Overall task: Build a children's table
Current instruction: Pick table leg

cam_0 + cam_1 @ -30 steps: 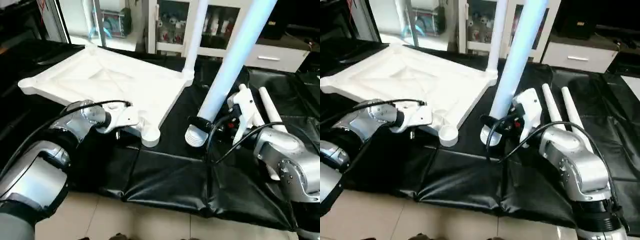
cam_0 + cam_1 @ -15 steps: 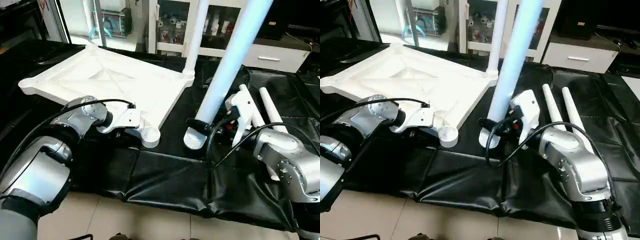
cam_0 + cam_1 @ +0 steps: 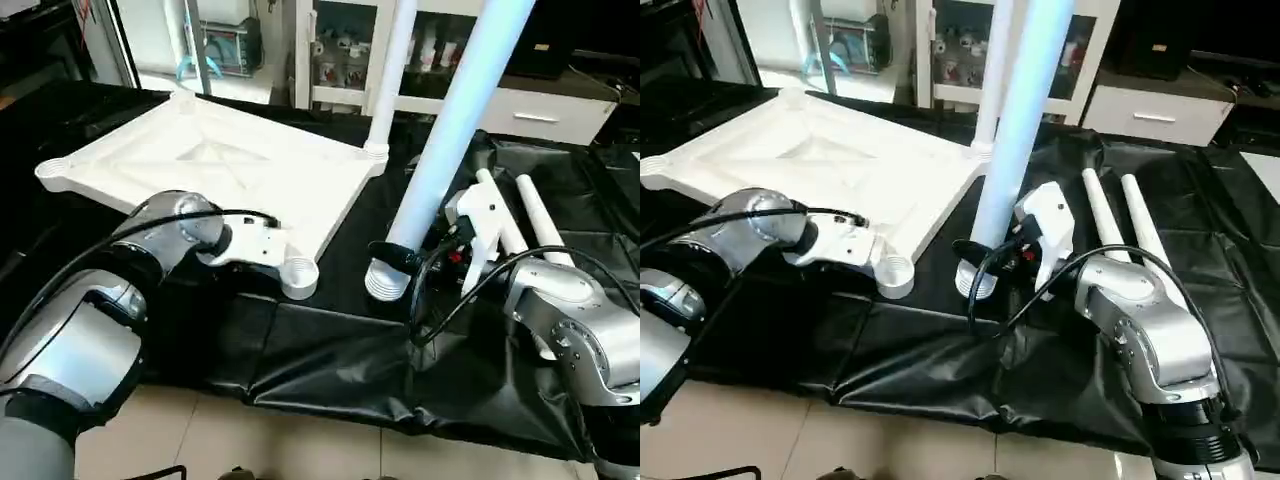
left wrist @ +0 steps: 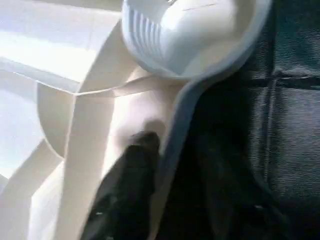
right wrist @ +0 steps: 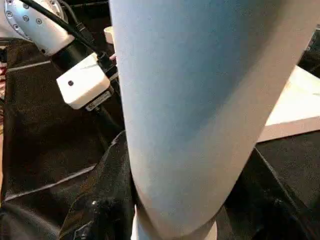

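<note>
1. White plastic all round: the tabletop (image 3: 215,165) lies underside up on the black mat (image 3: 330,350), ribs showing. It looks light but stiff and a bit slick, so I'd grab it by the rim near a socket rather than the flat middle.
2. One leg (image 3: 392,70) already stands in the far corner socket, and two spare legs (image 3: 1120,225) lie on the mat to the right.
3. The right gripper (image 3: 400,255) is clamped around the held leg (image 3: 445,150) just above its ribbed end, tube tilted upward. Being long, it'll probably want to swing, so a low grip seems sensible.
4. The left gripper (image 3: 270,262) sits at the near corner socket (image 3: 299,275); one black finger (image 4: 132,175) lies against the rim. The jaws are partly closed; I can't tell whether they're moving.
5. The held leg's top is cut off.
</note>
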